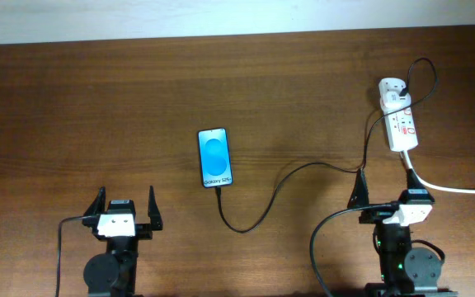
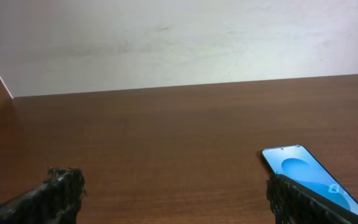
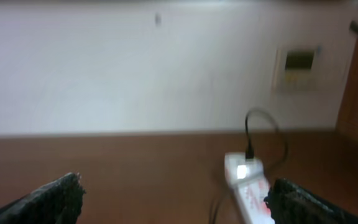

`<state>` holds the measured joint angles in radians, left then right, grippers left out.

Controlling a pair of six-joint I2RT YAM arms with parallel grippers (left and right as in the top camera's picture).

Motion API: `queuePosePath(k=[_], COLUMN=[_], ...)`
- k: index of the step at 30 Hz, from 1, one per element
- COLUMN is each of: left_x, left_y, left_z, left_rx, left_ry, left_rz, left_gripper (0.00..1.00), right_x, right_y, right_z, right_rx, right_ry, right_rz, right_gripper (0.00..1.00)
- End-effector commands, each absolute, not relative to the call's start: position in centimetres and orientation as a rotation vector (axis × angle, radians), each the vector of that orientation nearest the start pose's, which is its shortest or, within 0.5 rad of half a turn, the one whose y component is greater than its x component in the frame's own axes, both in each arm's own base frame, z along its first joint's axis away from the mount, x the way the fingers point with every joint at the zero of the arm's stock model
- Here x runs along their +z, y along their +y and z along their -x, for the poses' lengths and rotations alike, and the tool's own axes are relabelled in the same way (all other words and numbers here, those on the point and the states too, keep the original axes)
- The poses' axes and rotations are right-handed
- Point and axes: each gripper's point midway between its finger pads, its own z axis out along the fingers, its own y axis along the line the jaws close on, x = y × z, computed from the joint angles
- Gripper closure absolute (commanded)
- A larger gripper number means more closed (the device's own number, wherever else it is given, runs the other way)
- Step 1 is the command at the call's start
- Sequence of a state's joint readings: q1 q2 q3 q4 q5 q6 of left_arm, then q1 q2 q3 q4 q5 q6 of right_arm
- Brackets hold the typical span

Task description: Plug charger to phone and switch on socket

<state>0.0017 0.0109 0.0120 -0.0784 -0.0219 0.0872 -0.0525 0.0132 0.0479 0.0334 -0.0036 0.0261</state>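
Where our arms sit at the table's near edge, we see the left gripper (image 1: 125, 205) and right gripper (image 1: 383, 191) both spread wide, holding nothing. Beyond them the thin black charger (image 1: 262, 216) loops to the near end of the blue-screened phone (image 1: 214, 157), flat mid-table. Farthest right lies the white, red-marked socket (image 1: 399, 120).

Phone (image 1: 214, 157) lies mid-worktop (image 1: 97, 99), ahead and right of left gripper (image 2: 173, 186), socket (image 1: 398, 115) far right ahead of right gripper (image 3: 176, 186), charger cable (image 1: 279, 186) running from phone's near end rightward and back to socket's far end, thick cord (image 1: 460, 190) trailing right from socket's near end.
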Motion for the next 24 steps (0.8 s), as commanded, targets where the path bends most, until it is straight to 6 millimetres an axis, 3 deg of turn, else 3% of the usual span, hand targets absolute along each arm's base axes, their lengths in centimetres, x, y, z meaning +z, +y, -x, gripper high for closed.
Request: queuePosePath(k=[1, 3, 24], left_x=[15.6, 15.6, 15.6], left_y=[0.4, 0.4, 0.4], left_z=[-24.6, -24.6, -24.6], left_rx=[0.096, 0.096, 0.096], left_ry=[1.650, 1.650, 1.650], left_rz=[-0.068, -0.068, -0.068], left_gripper=[0.01, 0.01, 0.01], right_x=[17.3, 15.3, 15.6], right_y=[-1.4, -1.4, -1.4], right_z=[-24.7, -24.6, -24.6], right_rx=[-0.021, -0.021, -0.021], right_ry=[1.579, 1.659, 1.648], right_rz=[-0.069, -0.073, -0.072], right_gripper=[0.01, 0.01, 0.01])
